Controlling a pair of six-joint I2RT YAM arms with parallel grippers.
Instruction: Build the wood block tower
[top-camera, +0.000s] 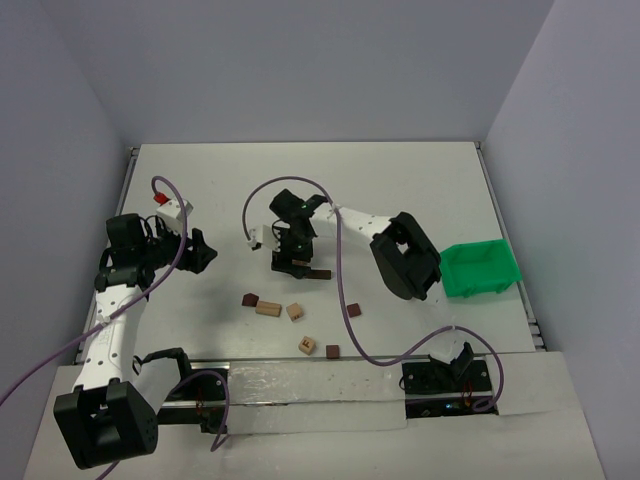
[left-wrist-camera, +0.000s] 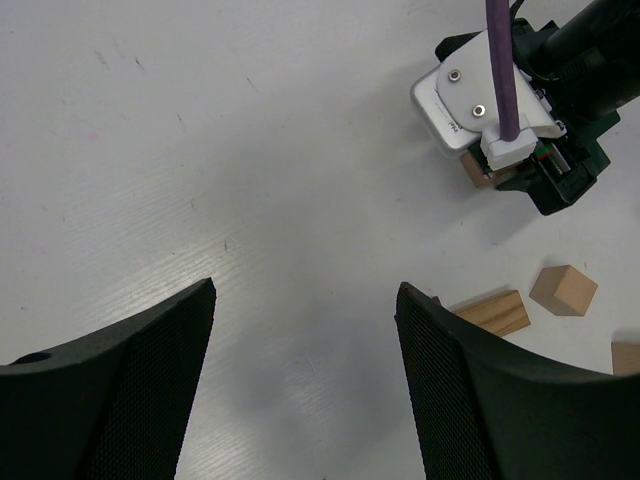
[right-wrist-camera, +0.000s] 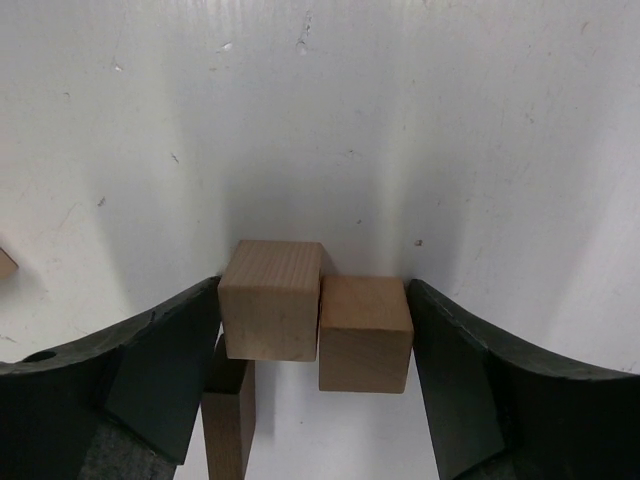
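Between the fingers of my right gripper (right-wrist-camera: 315, 290) two light tan cubes stand side by side, the left cube (right-wrist-camera: 270, 300) and the right cube (right-wrist-camera: 365, 332). Each finger stands close to an outer face. A brown brick (right-wrist-camera: 228, 425) lies beside the left cube's near edge. From above, my right gripper (top-camera: 291, 262) points down at mid-table and hides these wood block tower pieces. Only a dark brick (top-camera: 318, 274) shows beside it. My left gripper (top-camera: 203, 250) hovers to the left, open (left-wrist-camera: 305, 290) over bare table.
Loose blocks lie nearer the arms: a dark block (top-camera: 249, 299), a tan brick (top-camera: 267, 308), a tan cube (top-camera: 295, 311), a dark cube (top-camera: 353, 311), another tan cube (top-camera: 307, 345) and a dark cube (top-camera: 332, 351). A green bin (top-camera: 480, 268) sits at the right.
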